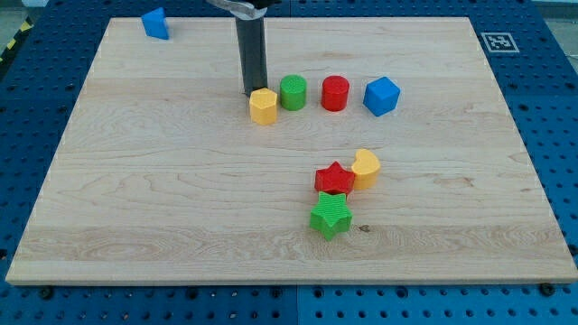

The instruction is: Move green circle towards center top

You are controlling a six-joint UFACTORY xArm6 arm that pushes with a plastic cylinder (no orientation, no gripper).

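Note:
The green circle (293,92) is a short green cylinder standing in the upper middle of the wooden board (144,199). A yellow hexagon block (264,106) is close to its lower left side. My tip (250,93) is the lower end of a dark rod that comes down from the view's top. It sits just left of and above the yellow hexagon, and a short way left of the green circle, not touching the circle.
A red cylinder (335,93) and a blue cube (381,96) stand in a row right of the green circle. A blue triangle block is at top left. A red star (333,178), yellow heart (366,168) and green star (330,215) cluster lower down.

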